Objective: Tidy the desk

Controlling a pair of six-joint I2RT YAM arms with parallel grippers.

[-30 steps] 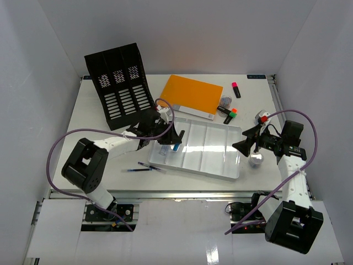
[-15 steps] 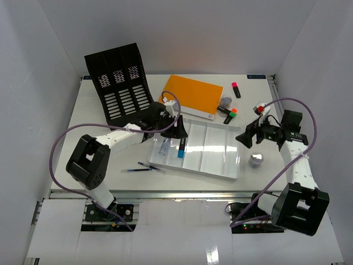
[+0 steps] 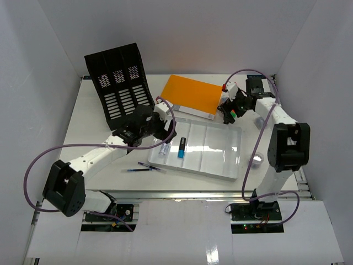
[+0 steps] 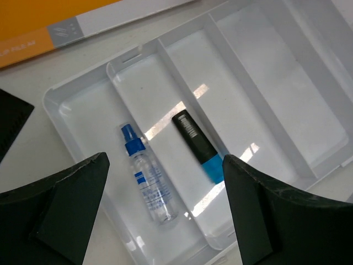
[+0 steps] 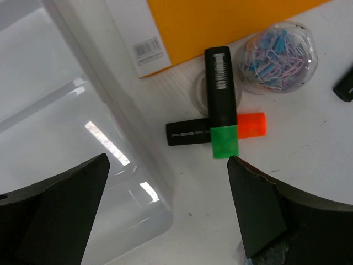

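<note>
On the white desk [image 3: 83, 130], the left gripper [image 4: 165, 160] hangs wide open over the tray's [image 4: 55, 100] spray bottle [image 4: 146, 176] and blue marker [image 4: 197, 144]; the right gripper [image 5: 168, 160] gapes above a green marker [image 5: 222, 105].

Spray bottle [image 4: 148, 182] lies left of marker [image 4: 197, 138] in tray [image 4: 265, 66].

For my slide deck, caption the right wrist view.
Open right gripper above a green highlighter lying across an orange highlighter, beside a paper-clip jar.
</note>
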